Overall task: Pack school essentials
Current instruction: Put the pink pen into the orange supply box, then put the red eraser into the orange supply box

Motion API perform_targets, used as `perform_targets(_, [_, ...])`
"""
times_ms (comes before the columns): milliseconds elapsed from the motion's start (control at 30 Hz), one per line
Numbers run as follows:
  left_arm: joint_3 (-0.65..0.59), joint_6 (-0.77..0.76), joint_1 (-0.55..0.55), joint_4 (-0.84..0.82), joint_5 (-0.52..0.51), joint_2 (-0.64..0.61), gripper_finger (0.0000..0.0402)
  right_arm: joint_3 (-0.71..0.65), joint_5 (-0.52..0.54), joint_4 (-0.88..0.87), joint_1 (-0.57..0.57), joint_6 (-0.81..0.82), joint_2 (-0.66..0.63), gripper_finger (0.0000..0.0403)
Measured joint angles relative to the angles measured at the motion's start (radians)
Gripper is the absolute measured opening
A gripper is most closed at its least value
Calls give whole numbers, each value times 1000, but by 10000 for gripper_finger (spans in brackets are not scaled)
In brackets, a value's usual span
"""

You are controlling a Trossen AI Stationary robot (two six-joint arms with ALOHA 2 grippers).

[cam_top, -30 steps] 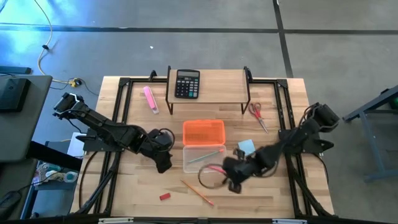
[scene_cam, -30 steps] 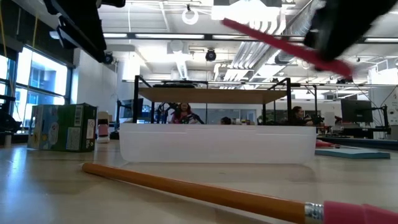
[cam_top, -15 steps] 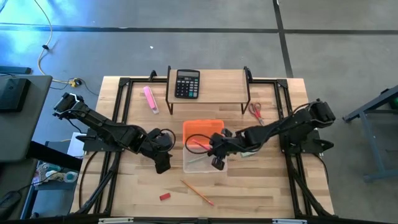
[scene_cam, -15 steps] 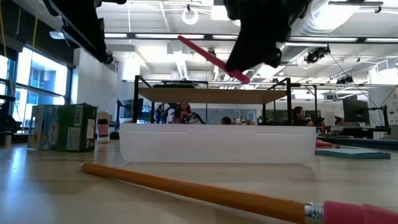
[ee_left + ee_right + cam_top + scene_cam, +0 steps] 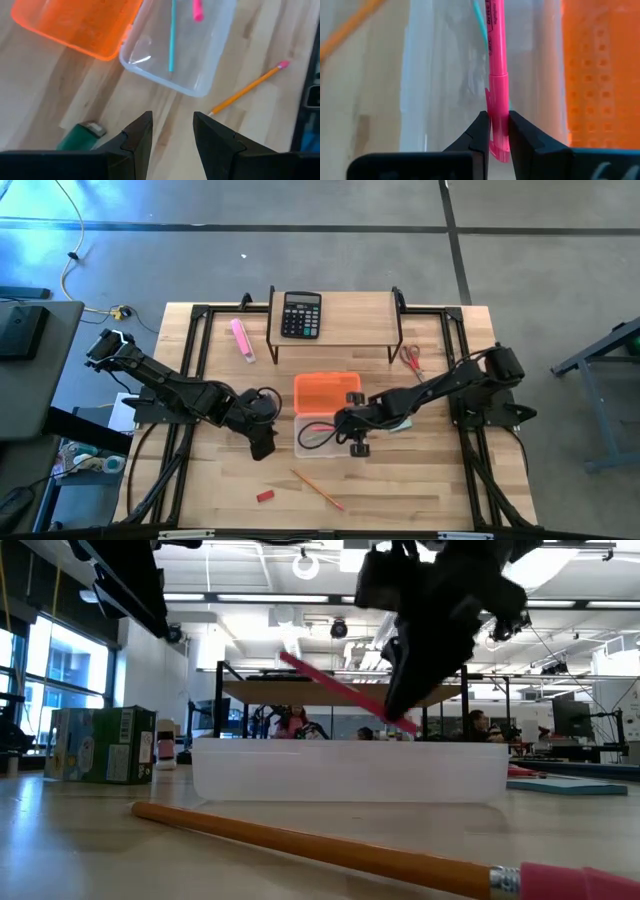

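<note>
While the right gripper (image 5: 494, 131) clamps a slim pink-red plastic pen (image 5: 497, 60) and holds it tilted above the clear rectangular plastic box (image 5: 325, 435) at mid-table, a teal-green pencil (image 5: 171, 35) lies inside that box. The left gripper (image 5: 171, 136) hovers part-open and empty just left of it. An orange pencil (image 5: 316, 489) lies nearer.

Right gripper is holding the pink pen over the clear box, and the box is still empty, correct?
Not quite. The right gripper does hold the pink pen over the clear box, but the box is not empty: the left wrist view shows a green pencil already lying inside it.
</note>
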Motion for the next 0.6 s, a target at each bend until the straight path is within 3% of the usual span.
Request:
perform_targets(300, [0,46,0,127,17,0,131,0,-11,-25,-3,-9,49,43])
perform_targets(600, [0,78,0,173,21,0,131,0,-31,-32,-3,4,49,130])
